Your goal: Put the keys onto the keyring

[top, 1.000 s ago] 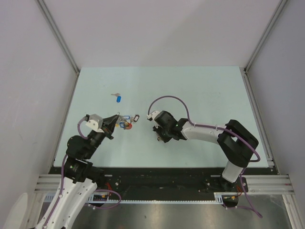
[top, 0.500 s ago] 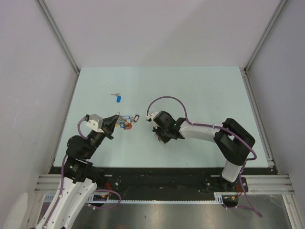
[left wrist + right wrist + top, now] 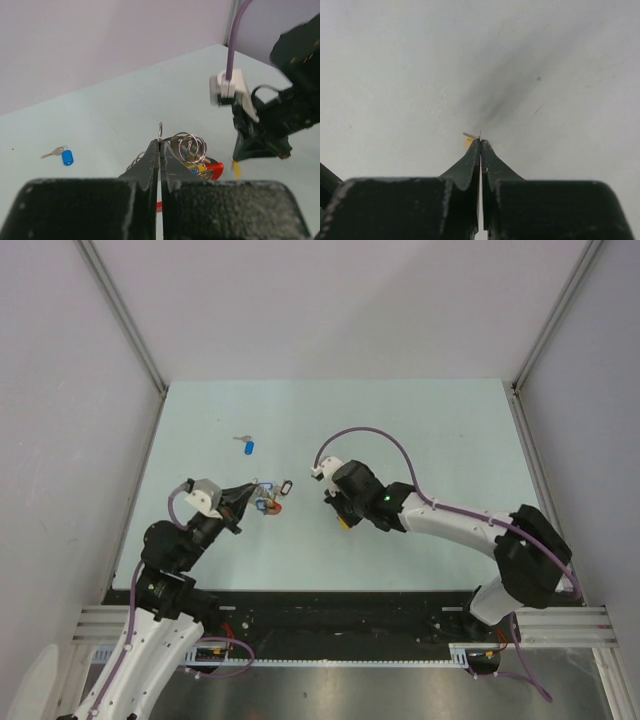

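The keyring lies left of centre, a red arc with silvery wire loops and blue and yellow tags bunched on it. My left gripper is shut on one of its thin wire loops; the red arc shows just beyond the fingertips. My right gripper is shut on a small key with a yellow tag, held right of the keyring. The tag peeks out left of the closed tips. A blue-tagged key lies loose on the table farther back, also in the left wrist view.
A black oval tag sits at the keyring's right edge. The pale green table is walled by grey panels on the left, back and right. The right arm's purple cable loops above its wrist.
The right arm has swung its elbow out to the right and raised its gripper a little; the yellow tag now shows beneath it. The left gripper with the keyring has shifted slightly right.
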Robot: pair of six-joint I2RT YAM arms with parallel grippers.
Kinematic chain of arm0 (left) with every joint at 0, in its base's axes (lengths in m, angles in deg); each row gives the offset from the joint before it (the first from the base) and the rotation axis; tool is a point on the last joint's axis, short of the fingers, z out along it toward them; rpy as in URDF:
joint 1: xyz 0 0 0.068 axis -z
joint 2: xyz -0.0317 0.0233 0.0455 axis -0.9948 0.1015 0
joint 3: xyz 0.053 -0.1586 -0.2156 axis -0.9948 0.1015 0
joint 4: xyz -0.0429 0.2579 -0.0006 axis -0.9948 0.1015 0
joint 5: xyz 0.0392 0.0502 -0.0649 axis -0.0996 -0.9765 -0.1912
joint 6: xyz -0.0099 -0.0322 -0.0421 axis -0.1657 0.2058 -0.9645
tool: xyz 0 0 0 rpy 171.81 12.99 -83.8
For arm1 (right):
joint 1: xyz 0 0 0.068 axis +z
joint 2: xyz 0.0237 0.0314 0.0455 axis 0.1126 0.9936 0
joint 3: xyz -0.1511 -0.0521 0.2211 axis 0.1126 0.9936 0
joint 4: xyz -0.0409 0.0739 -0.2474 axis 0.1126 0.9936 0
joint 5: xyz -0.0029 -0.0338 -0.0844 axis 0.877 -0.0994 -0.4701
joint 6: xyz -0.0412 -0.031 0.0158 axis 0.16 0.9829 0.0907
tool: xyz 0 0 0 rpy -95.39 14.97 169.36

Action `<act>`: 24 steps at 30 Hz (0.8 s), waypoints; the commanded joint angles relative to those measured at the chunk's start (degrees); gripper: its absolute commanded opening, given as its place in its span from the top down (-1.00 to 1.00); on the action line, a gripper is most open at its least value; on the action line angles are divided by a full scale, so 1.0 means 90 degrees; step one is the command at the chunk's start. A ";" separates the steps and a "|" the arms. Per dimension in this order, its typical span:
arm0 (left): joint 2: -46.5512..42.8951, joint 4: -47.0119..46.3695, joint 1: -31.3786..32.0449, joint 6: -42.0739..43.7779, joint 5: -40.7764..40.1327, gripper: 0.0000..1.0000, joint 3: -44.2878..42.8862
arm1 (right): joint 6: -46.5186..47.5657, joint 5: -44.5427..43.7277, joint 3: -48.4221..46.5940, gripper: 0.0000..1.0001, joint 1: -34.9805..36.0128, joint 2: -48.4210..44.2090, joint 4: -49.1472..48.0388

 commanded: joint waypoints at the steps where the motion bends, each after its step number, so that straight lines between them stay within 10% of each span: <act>1: 0.0313 -0.0423 0.0025 0.0091 0.0825 0.99 -0.0279 | 0.0423 -0.0315 0.0116 1.00 -0.0007 -0.0942 -0.0589; 13: 0.1962 -0.0579 0.0103 0.0412 0.2925 0.99 -0.1109 | 0.1068 0.1422 0.1707 1.00 -0.0563 -0.3051 -0.3001; 24: 0.3310 -0.0756 0.0582 0.1096 0.4488 0.99 -0.1967 | 0.1595 0.2487 0.2060 1.00 -0.0700 -0.4146 -0.2866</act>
